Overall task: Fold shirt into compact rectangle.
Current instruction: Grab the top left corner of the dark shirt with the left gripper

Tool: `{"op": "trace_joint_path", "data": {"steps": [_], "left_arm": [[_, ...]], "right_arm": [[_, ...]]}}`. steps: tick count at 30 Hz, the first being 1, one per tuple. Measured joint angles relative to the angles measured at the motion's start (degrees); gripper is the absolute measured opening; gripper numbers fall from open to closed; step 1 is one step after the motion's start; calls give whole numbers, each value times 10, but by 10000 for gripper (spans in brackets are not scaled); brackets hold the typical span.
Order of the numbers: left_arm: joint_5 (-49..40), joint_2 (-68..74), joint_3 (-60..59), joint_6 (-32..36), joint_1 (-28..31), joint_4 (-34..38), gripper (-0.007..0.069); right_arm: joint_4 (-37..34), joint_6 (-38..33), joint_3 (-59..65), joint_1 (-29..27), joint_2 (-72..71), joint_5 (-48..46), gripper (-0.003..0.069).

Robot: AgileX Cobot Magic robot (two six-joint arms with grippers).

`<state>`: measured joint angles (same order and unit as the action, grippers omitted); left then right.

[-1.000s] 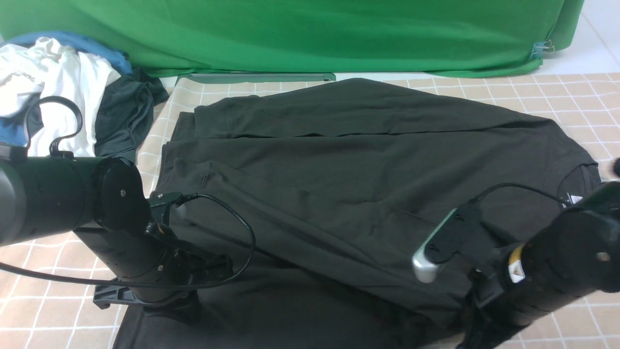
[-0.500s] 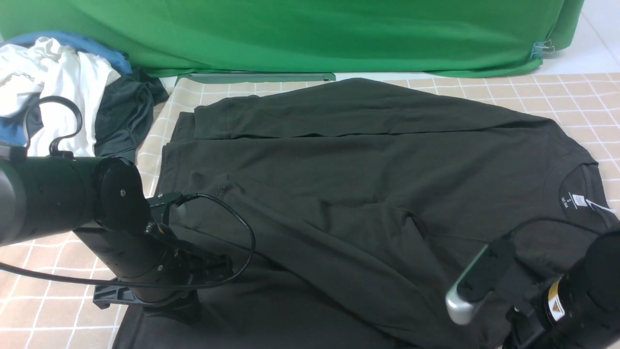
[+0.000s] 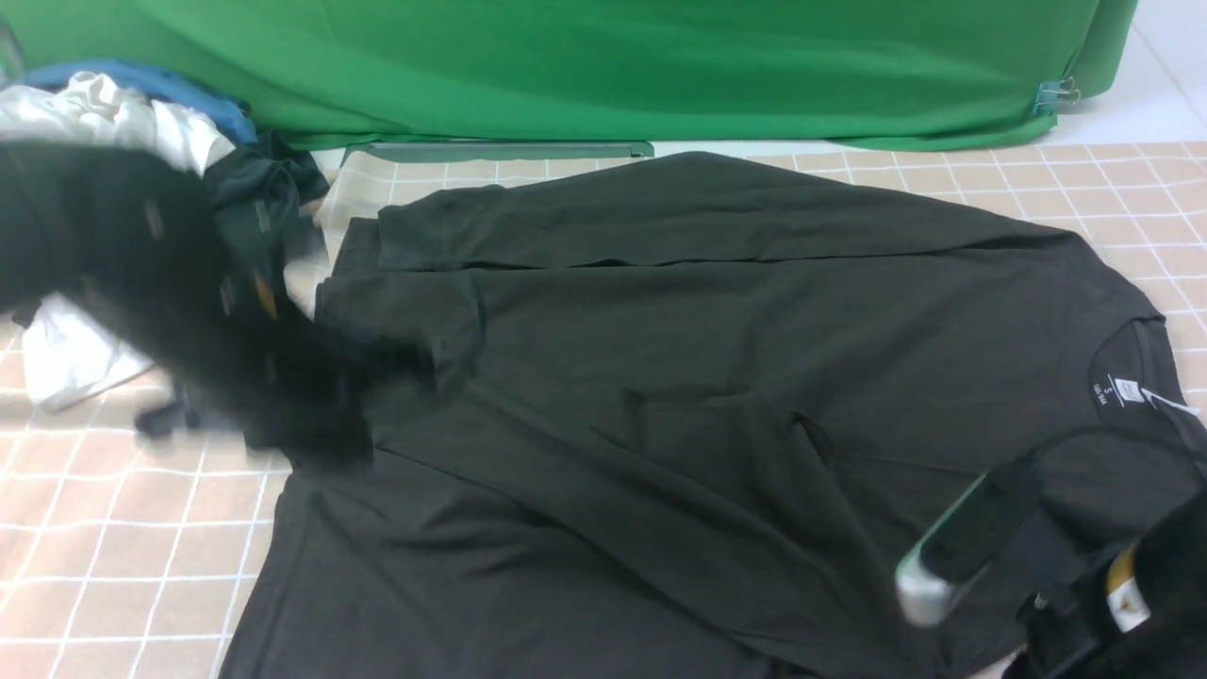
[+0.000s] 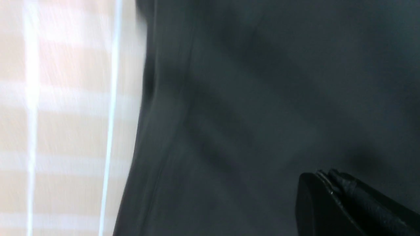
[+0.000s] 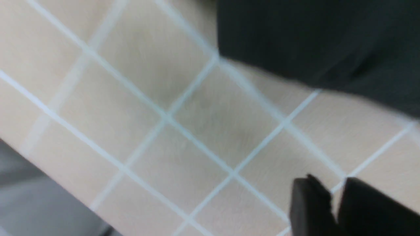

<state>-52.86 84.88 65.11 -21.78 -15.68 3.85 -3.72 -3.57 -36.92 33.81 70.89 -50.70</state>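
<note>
The black shirt (image 3: 660,377) lies spread across the checked table, its white neck label (image 3: 1122,389) at the right and a sleeve folded along the far edge. My left arm (image 3: 189,311) is a motion-blurred streak at the shirt's left edge. In the left wrist view my left gripper (image 4: 323,173) is shut, hovering over dark shirt cloth (image 4: 262,82) with nothing seen between its fingers. My right arm (image 3: 1113,604) sits low at the near right corner. My right gripper (image 5: 338,186) stands slightly open over bare tablecloth, empty, beside the shirt's edge (image 5: 311,39).
A pile of white clothing (image 3: 85,123) and a dark charcoal garment (image 3: 255,189) lie at the back left. A green backdrop (image 3: 603,66) hangs behind the table. The checked tablecloth (image 3: 113,547) shows at the near left. The table's edge and grey floor (image 5: 19,183) appear in the right wrist view.
My left arm has swung up and back to the left, now blurred. My right arm moved toward the near right corner and its jaws parted a little.
</note>
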Motion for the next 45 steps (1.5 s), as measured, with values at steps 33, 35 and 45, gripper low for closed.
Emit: {"op": "trace_joint_path", "data": {"steps": [33,35,45], "left_arm": [[-74,532,593,9,95,-35,424],[-74,538,594,10,94,-33,429],[-70,548,597,69,68,-58,294]], "right_arm": [[-4,76,-4,0,-207,-40,31],[-4,76,-4,0,-207,-40,31],[-4,76,-4,0,-207,-41,31]]}}
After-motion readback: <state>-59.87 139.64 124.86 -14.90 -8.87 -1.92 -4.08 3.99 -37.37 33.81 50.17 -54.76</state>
